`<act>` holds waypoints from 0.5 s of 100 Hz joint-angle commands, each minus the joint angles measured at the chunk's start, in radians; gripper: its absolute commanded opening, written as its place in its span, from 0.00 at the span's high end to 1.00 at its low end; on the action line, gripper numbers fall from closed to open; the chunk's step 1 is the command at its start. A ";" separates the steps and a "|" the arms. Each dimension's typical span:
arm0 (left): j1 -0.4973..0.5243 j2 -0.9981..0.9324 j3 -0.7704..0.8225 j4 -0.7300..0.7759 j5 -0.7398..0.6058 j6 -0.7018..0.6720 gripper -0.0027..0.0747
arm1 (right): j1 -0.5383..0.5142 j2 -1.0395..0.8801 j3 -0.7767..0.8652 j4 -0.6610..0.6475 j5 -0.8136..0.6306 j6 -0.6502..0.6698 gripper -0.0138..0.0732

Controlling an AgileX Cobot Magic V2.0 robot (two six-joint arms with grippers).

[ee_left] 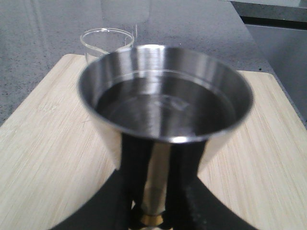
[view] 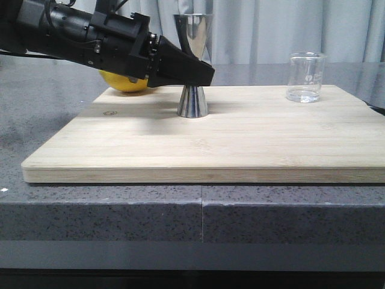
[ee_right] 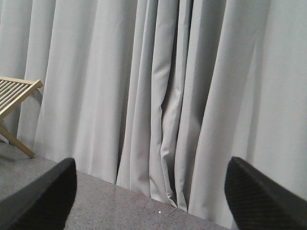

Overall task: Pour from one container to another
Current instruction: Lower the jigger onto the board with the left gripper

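The steel jigger (view: 192,102) stands upright on the wooden board (view: 210,144), left of its middle. My left gripper (view: 201,73) comes in from the left and is shut on the jigger's narrow waist. In the left wrist view the jigger's upper cup (ee_left: 165,105) fills the frame and seems to hold clear liquid. That same gripper (ee_left: 152,213) has its black fingers (ee_left: 115,201) against the gold ring. The clear glass beaker (view: 305,77) stands apart at the board's far right corner, and its rim shows behind the cup (ee_left: 103,40). My right gripper (ee_right: 151,201) is open and empty, facing a curtain.
A yellow lemon (view: 123,83) lies at the board's far left, half hidden behind my left arm. The board rests on a grey speckled counter (view: 54,108) with grey curtains behind. A slatted wooden rack (ee_right: 12,96) shows in the right wrist view.
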 commanded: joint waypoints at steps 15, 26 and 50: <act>-0.007 -0.055 -0.017 0.006 0.096 -0.007 0.85 | -0.006 -0.032 -0.020 0.034 -0.070 0.004 0.19; -0.007 -0.055 -0.017 0.008 0.096 -0.007 0.67 | -0.006 -0.032 -0.020 0.038 -0.072 0.004 0.19; -0.007 -0.055 -0.017 0.008 0.098 -0.007 0.38 | -0.006 -0.032 -0.020 0.040 -0.076 0.004 0.19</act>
